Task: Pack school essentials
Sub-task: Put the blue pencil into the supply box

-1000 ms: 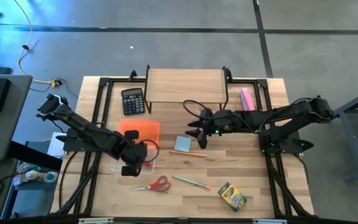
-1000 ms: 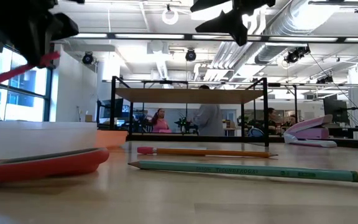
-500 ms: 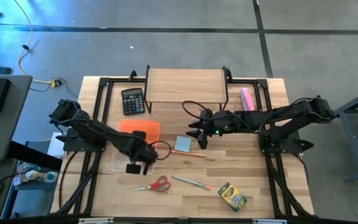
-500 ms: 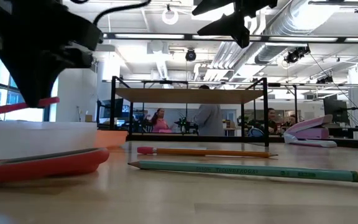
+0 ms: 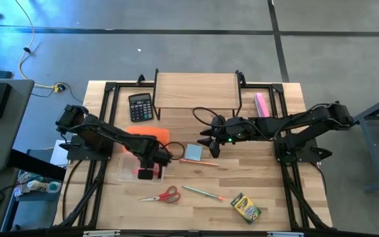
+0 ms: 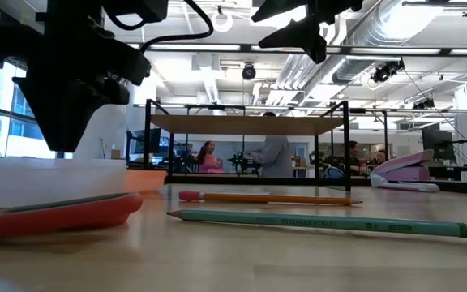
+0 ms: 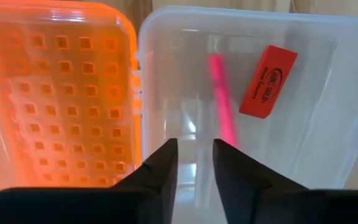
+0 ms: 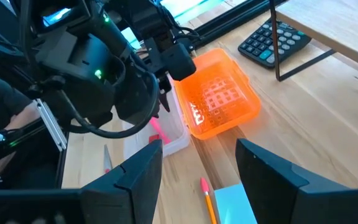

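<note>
Left gripper above clear box, fingers slightly parted, gripping nothing; pink-red pen lying loose at 12 o'clock, red eraser at 1 (both inside). Right gripper half open over the worktop, near light blue notepad.

A black calculator lies beside a raised wooden shelf at the far side of the wooden table, well beyond both jaws. A pale pink stapler rests nearby. People stand in the room behind.
</note>
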